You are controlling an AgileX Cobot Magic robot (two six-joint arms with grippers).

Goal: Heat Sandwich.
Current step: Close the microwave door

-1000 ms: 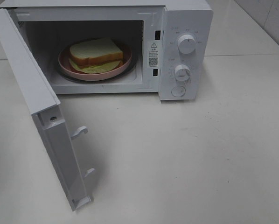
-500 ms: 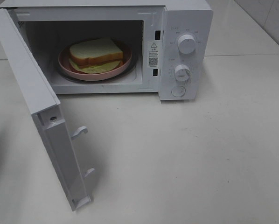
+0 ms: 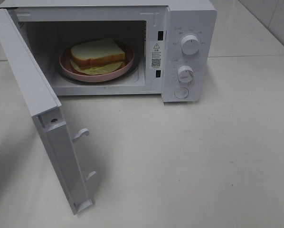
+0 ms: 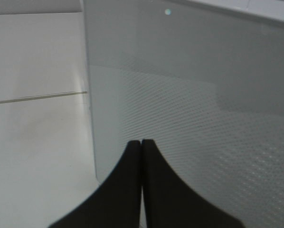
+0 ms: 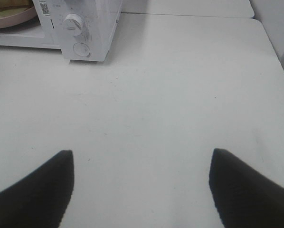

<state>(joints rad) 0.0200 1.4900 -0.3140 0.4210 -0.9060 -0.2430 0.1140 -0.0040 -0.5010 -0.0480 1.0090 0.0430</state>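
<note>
Sitting on a pink plate [image 3: 67, 67] inside the open microwave [image 3: 199, 90], the sandwich [image 3: 98, 53] is already where it needs to be, flat and roughly centred in the cavity. Judging from that, what remains is shutting the door [image 3: 63, 156] and then setting the two knobs [image 3: 190, 44] on the front panel.

The door is hinged on the left side of the oven and stands swung far out. Its long free edge, with the latch hooks, points towards the front of the desk [image 3: 203, 156]. The left pincer [image 4: 141, 145] is closed, its two tips pressed together with nothing between them. It points straight at the dotted outer pane of the door [image 4: 194, 104], close in front of it; whether the tips touch the pane cannot be told. So the door lies directly ahead of this pincer, which is on the outer, pushing side. That makes the left arm much the nearer one for swinging the door shut towards the right.

The right pincer [image 5: 142, 153] is spread wide and empty. It hangs over bare desk [image 5: 161, 95], well apart from the oven, which lies ahead of it and off to its left. It seems better placed for the knobs later than for the door.

A push near the free edge, away from the hinge, should turn the door most easily.
</note>
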